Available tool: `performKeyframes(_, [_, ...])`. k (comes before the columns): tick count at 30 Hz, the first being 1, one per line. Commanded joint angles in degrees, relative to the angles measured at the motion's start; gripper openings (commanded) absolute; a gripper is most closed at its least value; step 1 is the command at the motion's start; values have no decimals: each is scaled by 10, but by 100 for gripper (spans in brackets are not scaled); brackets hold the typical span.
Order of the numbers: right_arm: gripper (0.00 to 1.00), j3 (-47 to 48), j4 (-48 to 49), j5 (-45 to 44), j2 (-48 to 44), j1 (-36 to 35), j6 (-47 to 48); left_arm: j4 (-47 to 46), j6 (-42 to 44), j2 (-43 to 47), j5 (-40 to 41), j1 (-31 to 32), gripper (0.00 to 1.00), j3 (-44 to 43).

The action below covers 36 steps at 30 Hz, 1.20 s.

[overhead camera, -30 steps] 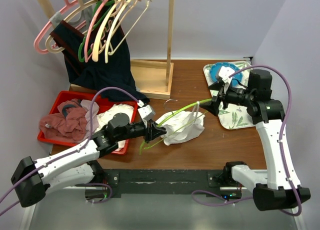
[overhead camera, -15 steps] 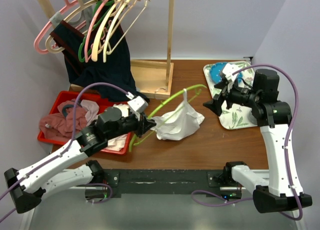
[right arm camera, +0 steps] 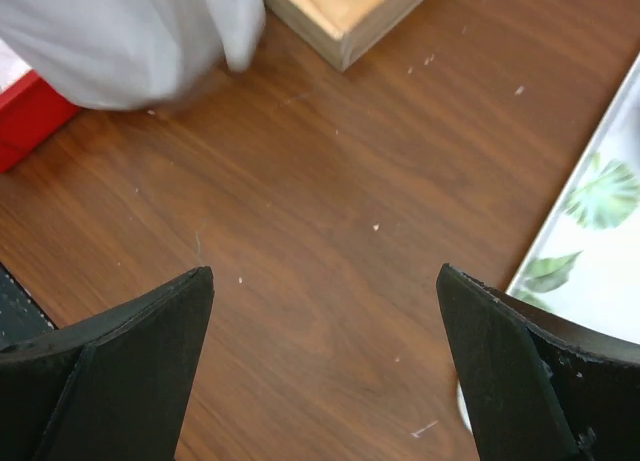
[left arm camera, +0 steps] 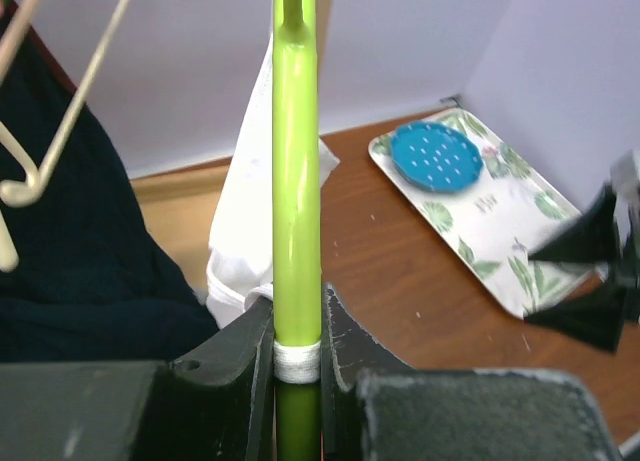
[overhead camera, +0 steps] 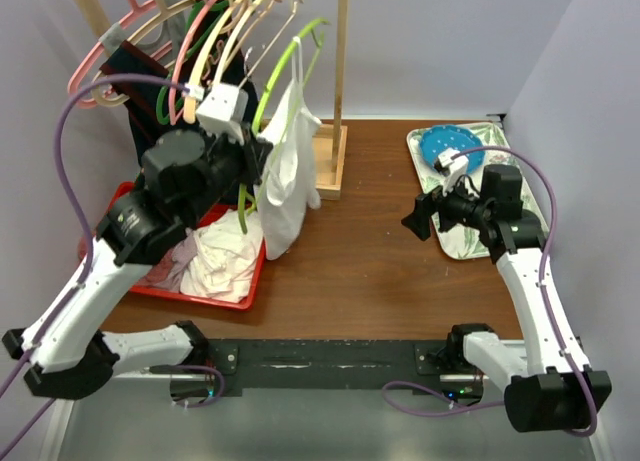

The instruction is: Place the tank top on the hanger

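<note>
Tank top (overhead camera: 283, 171) hangs on the lime hanger (overhead camera: 280, 76), lifted above the desk's back left area beside the wooden rack (overhead camera: 335, 101). Left gripper (left arm camera: 297, 356) is clamped on the hanger's bar. Right gripper (right arm camera: 325, 366) hovers with its jaws spread wide and empty, near the leaf-print tray (overhead camera: 470, 236) at the desk's right edge.

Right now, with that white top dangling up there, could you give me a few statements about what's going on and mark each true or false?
1. The left gripper is clamped on the lime hanger. True.
2. The tank top lies flat on the table. False: it hangs from the hanger, lifted beside the wooden rack.
3. The right gripper holds the blue plate. False: its jaws are wide open and empty.
4. The blue plate sits on the leaf-patterned tray. True.
5. A red bin holds clothes. True.
</note>
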<state>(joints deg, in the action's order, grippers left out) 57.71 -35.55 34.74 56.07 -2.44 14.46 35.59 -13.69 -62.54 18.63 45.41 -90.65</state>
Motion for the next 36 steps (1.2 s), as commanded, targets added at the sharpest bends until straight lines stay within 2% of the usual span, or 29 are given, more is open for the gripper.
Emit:
performKeyframes(1, [99, -44, 77, 2, -8, 8, -21, 29, 18, -75, 21, -45, 0, -114])
performKeyframes(5, [99, -68, 87, 13, -8, 15, -18, 26, 13, -144, -22, -72, 0, -185])
performKeyframes(10, [99, -78, 90, 27, -11, 18, -17, 14, 9, -216, -35, -81, 0, -268])
performKeyframes(16, [99, -84, 90, 42, -21, 20, -20, -1, 2, -325, -40, -88, 0, -414])
performKeyframes(26, [99, -87, 87, 53, -33, 21, -23, -93, -26, -413, -78, -116, 0, -443])
performKeyframes(36, [98, -89, 84, 67, -40, 21, -25, -151, -37, -478, -76, -125, 0, -480])
